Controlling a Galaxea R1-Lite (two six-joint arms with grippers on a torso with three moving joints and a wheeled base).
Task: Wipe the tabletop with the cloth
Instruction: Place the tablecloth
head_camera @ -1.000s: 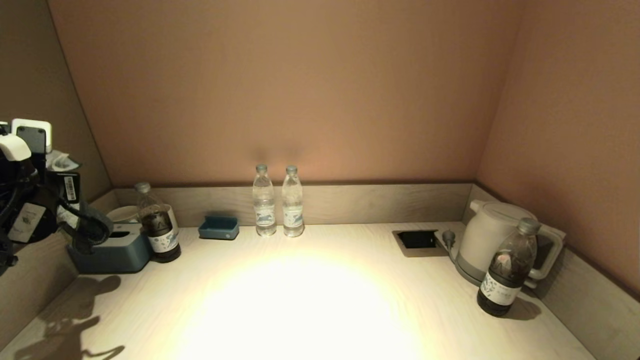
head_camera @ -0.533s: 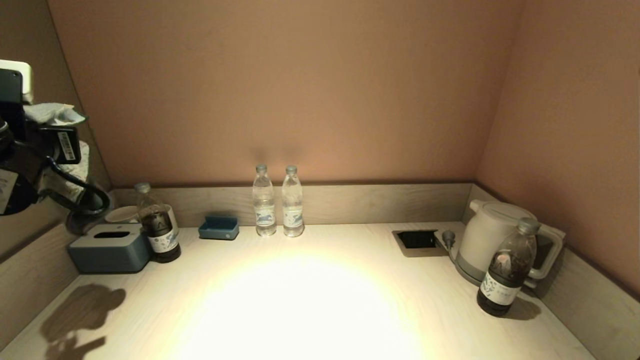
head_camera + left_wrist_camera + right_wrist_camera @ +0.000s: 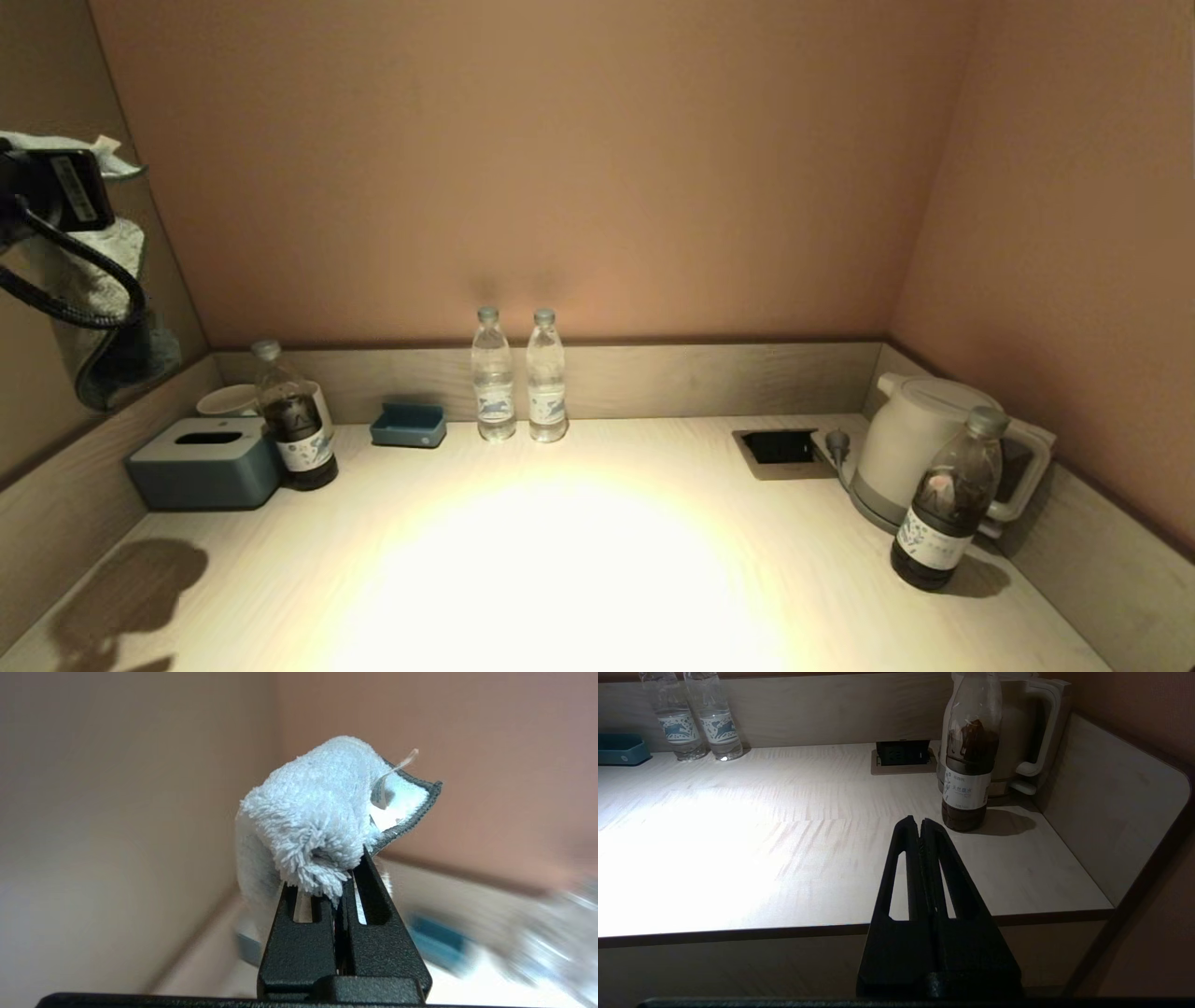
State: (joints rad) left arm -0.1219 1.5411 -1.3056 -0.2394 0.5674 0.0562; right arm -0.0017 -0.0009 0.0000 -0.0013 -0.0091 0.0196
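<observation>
My left gripper is shut on a fluffy light-blue cloth with a dark hem. In the head view the left arm is raised high at the far left by the side wall, and the cloth hangs from it well above the pale wooden tabletop. My right gripper is shut and empty. It hovers at the table's front edge, right of the middle, and is out of the head view.
At back left stand a blue tissue box, a white cup, a dark bottle and a small blue tray. Two water bottles stand at the back middle. A socket recess, kettle and another dark bottle are at right.
My left arm has risen with the cloth from just above the tissue box to high beside the left wall. Its shadow on the table has shrunk toward the left front corner.
</observation>
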